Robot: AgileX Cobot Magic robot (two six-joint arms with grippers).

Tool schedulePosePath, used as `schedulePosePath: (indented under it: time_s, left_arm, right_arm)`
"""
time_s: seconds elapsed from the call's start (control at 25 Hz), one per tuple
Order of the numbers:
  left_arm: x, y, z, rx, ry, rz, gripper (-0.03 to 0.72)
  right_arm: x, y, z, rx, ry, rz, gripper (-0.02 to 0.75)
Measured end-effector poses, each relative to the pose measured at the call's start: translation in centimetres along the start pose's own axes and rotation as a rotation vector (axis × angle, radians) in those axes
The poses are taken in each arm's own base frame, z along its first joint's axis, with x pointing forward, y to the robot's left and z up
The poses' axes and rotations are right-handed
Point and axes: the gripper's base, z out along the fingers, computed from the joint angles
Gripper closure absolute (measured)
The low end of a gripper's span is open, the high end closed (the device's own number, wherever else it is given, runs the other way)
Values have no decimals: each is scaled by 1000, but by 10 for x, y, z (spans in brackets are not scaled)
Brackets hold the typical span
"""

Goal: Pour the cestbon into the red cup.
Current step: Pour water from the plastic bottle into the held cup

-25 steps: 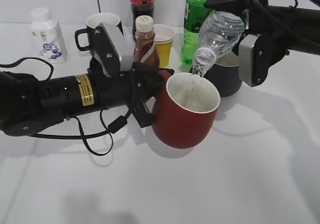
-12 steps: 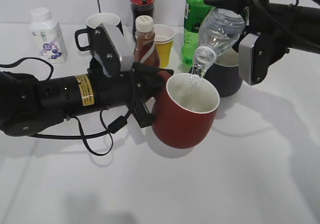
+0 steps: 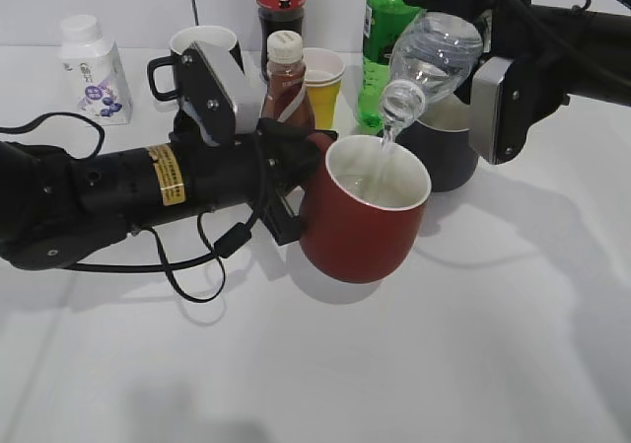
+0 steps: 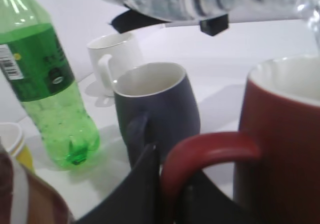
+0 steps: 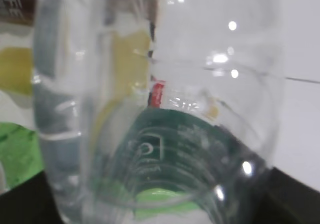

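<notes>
White table seen under everything. Left gripper closed on loop handle of red cup; cup held up off table, just right of that pincer. Right gripper wrapped around cestbon; bottle tipped, mouth down-left of that pincer, just above cup rim. Thin stream of water seen falling into cup. Navy-grey mug stood just behind cup, below right pincer. Green soda bottle stood left of mug.
</notes>
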Motion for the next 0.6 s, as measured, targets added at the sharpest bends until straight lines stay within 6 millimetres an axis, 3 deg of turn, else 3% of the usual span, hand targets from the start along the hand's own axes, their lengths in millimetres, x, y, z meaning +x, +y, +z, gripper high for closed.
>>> schedulePosePath:
  time_s: [0.2,0.6]
  left_arm:
    - [-3,1,0,-7,-37,-7,648]
    - [-14,16,-8,-94,-95,-32,648]
  right_arm:
    - [0,1,0,-15,-2,144,263]
    - [-5,-2,0,3,-64,616,263]
